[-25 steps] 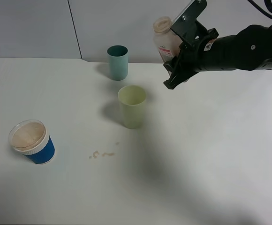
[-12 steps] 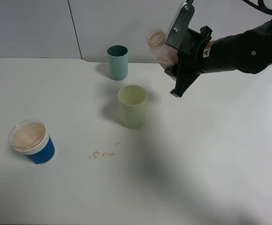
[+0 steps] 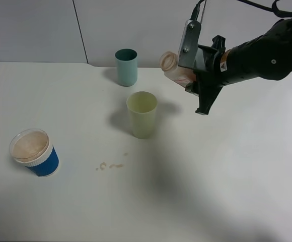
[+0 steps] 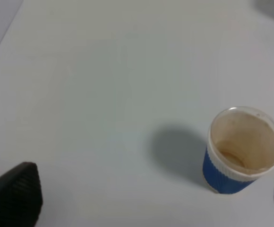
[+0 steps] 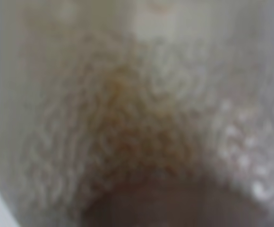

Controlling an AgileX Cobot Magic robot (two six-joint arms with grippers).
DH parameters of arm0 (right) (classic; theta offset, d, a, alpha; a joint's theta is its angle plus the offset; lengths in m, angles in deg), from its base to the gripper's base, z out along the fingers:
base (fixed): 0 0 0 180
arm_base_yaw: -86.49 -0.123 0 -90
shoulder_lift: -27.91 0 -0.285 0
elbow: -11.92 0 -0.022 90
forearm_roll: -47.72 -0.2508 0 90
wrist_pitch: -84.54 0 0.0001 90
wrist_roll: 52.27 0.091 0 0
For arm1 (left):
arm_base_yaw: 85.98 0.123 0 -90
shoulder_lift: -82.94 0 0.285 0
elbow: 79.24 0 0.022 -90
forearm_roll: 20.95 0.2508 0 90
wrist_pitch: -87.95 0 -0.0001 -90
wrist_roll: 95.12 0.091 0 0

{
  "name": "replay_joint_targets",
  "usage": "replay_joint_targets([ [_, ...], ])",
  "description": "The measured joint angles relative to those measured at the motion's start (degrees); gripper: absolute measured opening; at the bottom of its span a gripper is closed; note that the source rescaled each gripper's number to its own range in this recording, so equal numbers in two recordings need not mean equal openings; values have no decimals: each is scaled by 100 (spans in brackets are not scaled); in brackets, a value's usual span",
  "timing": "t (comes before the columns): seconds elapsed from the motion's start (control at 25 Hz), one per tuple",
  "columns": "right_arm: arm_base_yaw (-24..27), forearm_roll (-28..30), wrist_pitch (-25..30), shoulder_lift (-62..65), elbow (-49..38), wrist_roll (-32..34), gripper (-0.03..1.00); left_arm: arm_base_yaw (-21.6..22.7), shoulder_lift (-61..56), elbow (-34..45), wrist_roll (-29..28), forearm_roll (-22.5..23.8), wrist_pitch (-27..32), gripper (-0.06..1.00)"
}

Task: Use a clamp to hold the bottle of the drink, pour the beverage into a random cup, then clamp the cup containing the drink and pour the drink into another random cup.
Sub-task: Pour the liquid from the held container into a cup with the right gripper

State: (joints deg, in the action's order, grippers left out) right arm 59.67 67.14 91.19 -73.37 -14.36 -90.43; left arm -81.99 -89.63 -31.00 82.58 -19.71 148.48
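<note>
Translucent plastic, squarish and white-labelled, the small bottle point(image 3: 174, 66) is pinched between my right fingers point(image 3: 205, 96) in the air above the white bench point(image 3: 226, 171). It is tilted, its wide neck towards the pale yellow-green tapered plastic tumbler point(image 3: 142, 115), which stands near and lower. Up close the bottle point(image 5: 127, 118) is only a blur. My left fingers point(image 4: 14, 198) are spread wide, hovering near the short blue cup with the white ribbed band point(image 4: 241, 151). A darker teal tumbler point(image 3: 126, 67) stands behind.

Raised right pincer point(image 3: 192, 80) tilts, clamped; left pincer point(image 4: 151, 191) gapes wide.
</note>
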Motion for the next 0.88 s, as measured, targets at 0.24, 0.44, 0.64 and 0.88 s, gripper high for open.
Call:
replay_joint_targets([
  [0.24,-50,750,502,-5,516,492,0,0,0,0,0,0,0,100],
  [0.44,-275,945,502,-17,618,637,0,0,0,0,0,0,0,100],
  [0.64,-469,1072,656,-195,618,637,0,0,0,0,0,0,0,100],
  [0.88,-559,1323,911,-390,638,637,0,0,0,0,0,0,0,100],
])
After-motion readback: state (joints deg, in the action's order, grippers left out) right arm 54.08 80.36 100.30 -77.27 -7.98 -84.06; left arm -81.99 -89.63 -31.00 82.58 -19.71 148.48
